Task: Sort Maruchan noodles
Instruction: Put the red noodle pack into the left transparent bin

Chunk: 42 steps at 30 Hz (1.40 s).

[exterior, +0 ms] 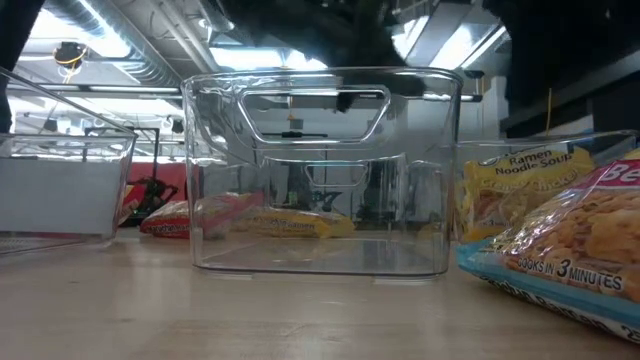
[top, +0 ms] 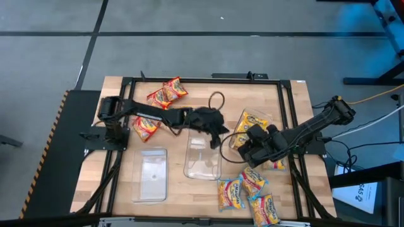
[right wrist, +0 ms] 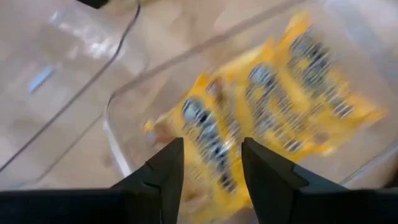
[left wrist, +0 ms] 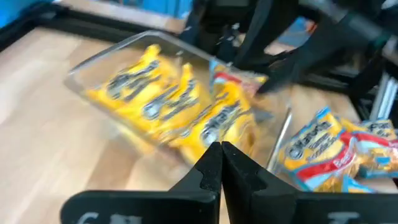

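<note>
Yellow Maruchan noodles [top: 251,121] lie in a clear tray [right wrist: 118,124] at the table's right middle. My right gripper [right wrist: 211,163] hangs open just above them, with nothing between its fingers; in the high view it [top: 247,151] is at the tray's near side. My left gripper [left wrist: 221,168] is shut and empty. It hovers left of that tray [left wrist: 112,59], over the table's middle [top: 220,135]. Red packets [top: 167,93] [top: 145,128] lie flat at the far left. Blue-edged packets [top: 243,192] lie at the near right.
Two more clear trays stand near the front, one at the left [top: 150,173] and one in the middle [top: 203,157]. A dark cable loop [top: 216,99] on my left arm hangs over the far middle. A black frame [top: 287,101] borders the table. Bare wood shows at the far right.
</note>
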Each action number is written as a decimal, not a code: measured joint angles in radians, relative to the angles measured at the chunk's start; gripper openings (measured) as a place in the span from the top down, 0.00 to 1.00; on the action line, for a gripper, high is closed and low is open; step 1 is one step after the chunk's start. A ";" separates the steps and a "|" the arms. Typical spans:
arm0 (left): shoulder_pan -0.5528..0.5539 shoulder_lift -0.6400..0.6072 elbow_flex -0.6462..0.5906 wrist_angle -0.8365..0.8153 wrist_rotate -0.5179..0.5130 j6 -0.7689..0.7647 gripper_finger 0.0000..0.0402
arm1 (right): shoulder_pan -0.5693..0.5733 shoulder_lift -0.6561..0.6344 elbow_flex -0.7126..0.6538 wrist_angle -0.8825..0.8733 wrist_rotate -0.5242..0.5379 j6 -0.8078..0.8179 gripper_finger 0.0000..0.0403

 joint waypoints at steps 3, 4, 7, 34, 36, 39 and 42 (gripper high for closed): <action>0.036 -0.089 0.000 -0.165 -0.010 0.000 1.00 | -0.013 -0.001 0.059 -0.078 0.077 -0.039 0.61; 0.049 -0.118 0.000 -0.222 -0.021 0.000 1.00 | -0.021 -0.001 0.075 -0.098 0.095 -0.055 0.61; 0.085 -0.186 0.001 -0.390 -0.068 0.000 1.00 | -0.052 -0.002 0.104 -0.112 0.142 -0.109 0.61; 0.252 -0.355 -0.064 -1.535 -0.416 -0.071 1.00 | -0.514 -0.001 0.115 0.398 -0.095 -0.786 0.61; 0.274 -0.401 -0.119 -1.525 -0.401 -0.049 1.00 | -0.513 -0.001 0.115 0.388 -0.104 -0.788 0.61; 0.319 -0.473 -0.223 -1.522 -0.302 -0.023 1.00 | -0.514 -0.001 0.115 0.370 -0.136 -0.789 0.61; 0.368 -0.567 -0.328 -1.484 -0.194 -0.041 1.00 | -0.514 0.000 0.114 0.368 -0.138 -0.789 0.61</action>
